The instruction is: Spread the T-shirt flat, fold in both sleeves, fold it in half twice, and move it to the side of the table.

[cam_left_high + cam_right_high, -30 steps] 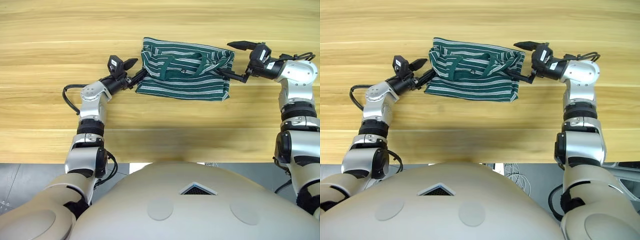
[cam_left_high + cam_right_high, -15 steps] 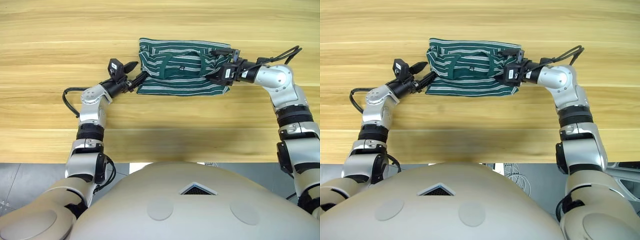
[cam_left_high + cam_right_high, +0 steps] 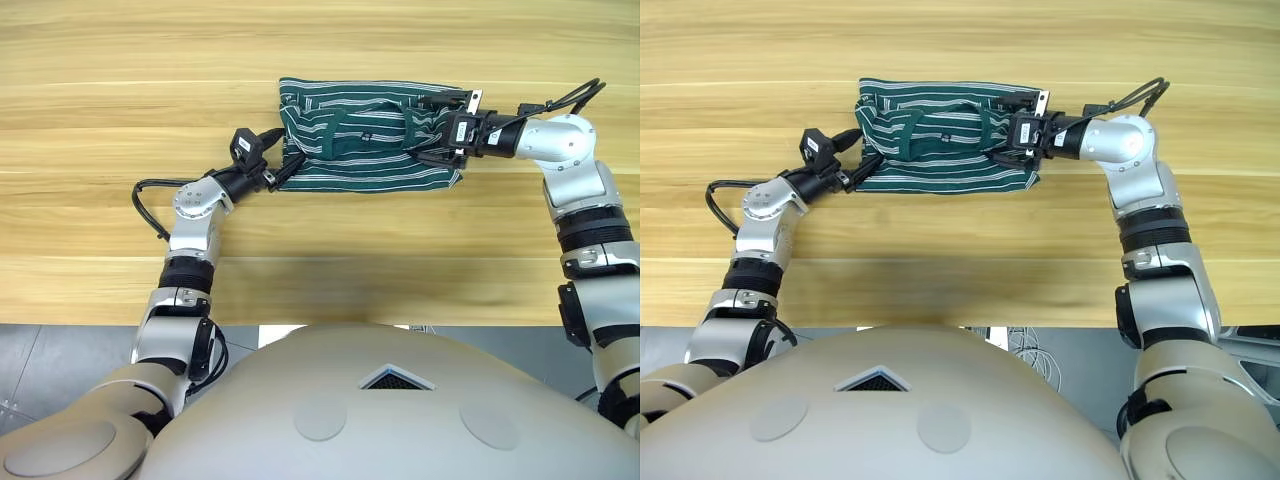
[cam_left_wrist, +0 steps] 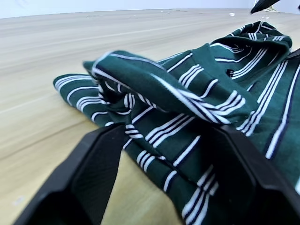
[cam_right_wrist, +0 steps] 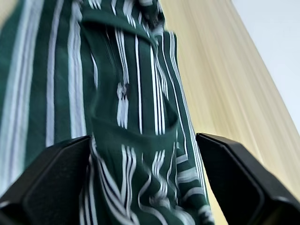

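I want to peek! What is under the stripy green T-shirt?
Wooden table shows all around the T-shirt, so it lies on that. Anything beneath the folded cloth is covered.

from my seat the t-shirt reads as soft knit cloth, dark green with thin white stripes, matt all over, its surface rumpled into loose folds rather than lying smooth. the table under it is pale wood in long planks with a fine grain, smooth, with a low satin sheen. the fingers of the left gripper and the right gripper look like hard black plastic, matt and smooth-faced.
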